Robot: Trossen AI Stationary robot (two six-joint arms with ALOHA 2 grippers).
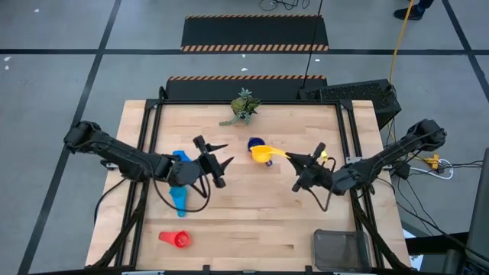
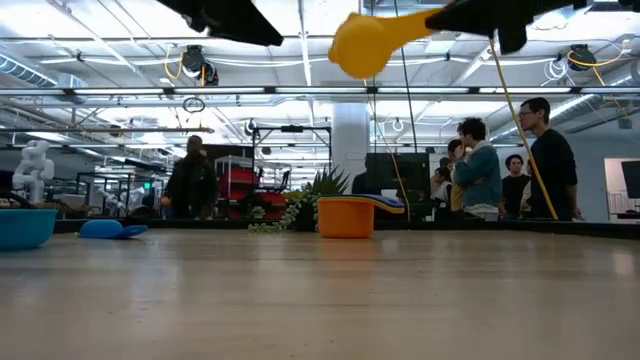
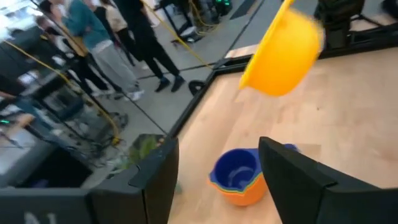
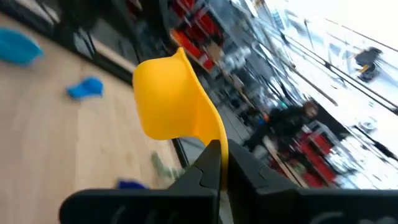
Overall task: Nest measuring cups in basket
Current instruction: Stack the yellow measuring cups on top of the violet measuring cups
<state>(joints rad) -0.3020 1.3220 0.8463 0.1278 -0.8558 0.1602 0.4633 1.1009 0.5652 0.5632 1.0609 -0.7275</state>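
My right gripper [image 1: 295, 159] is shut on a yellow measuring cup [image 1: 262, 153], held high over the table's middle; it also shows in the low view [image 2: 362, 42]. Just beyond it an orange cup [image 2: 346, 218] stands on its base with a dark blue cup [image 3: 236, 169] nested inside. My left gripper [image 1: 228, 155] is open and empty, left of these cups and pointing at them. Two light blue cups [image 1: 181, 157] [image 1: 179, 200] lie at the left, and a red cup [image 1: 177, 240] lies near the front. The wire-mesh basket [image 1: 341, 249] stands at the front right. My right gripper pinches the yellow cup's flat handle [image 4: 220, 135] between its two fingers, near the handle's free end. The fingers come from the table's right, about level, along the handle. The cup is lifted clear of the table, its bowl [image 4: 169, 99] out ahead of the fingertips.
A small green plant sprig [image 1: 243, 107] lies at the table's far edge. Bare wood lies between the cups and the basket. Several people stand in the room beyond the far edge [image 2: 480, 168].
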